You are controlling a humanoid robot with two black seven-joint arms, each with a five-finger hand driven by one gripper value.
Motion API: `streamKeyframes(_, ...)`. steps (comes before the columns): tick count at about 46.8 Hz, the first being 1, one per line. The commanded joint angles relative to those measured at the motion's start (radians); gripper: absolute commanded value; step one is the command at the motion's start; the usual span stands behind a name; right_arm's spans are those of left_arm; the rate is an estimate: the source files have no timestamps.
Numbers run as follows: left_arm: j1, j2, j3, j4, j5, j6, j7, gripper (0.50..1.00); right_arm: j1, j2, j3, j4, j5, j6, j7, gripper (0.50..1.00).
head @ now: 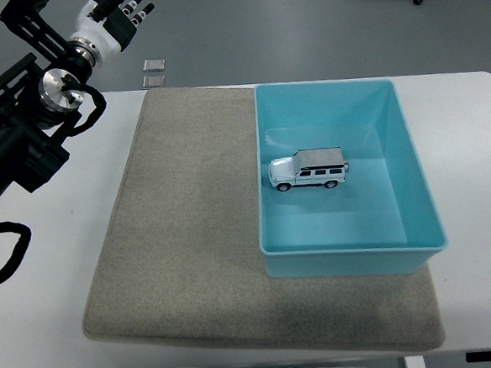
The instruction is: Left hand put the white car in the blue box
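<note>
The white car (309, 170) stands on its wheels inside the blue box (414, 181), left of the box's middle, nose toward the left. My left hand (117, 16) is raised at the top left, well away from the box and beyond the table's far edge. Its fingers are loosely extended and hold nothing. The black left arm (18, 124) runs down from the hand to the left edge. My right arm does not appear in the view.
A beige mat (190, 230) covers the table's middle, and the blue box sits on its right part. Two small square tiles (153, 72) lie on the floor past the table's far edge. A black cable loop (2, 251) lies at the left edge.
</note>
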Motion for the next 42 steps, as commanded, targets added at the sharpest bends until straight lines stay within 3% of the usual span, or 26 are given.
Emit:
streamKeyframes(1,0.023,-0.002,-0.002,0.0,0.0,-0.05,-0.038,1.0,0.0,0.0,0.0,0.0,0.0,0.0,0.0,0.936)
streamKeyframes(7,0.04,-0.005,-0.017,0.0,-0.002,-0.076,-0.047,1.0,0.0,0.0,0.0,0.0,0.0,0.0,0.0,0.936)
streamKeyframes(42,0.084,-0.011,-0.039,-0.001,0.011,-0.082,-0.049,1.0,0.0,0.0,0.0,0.0,0.0,0.0,0.0,0.936)
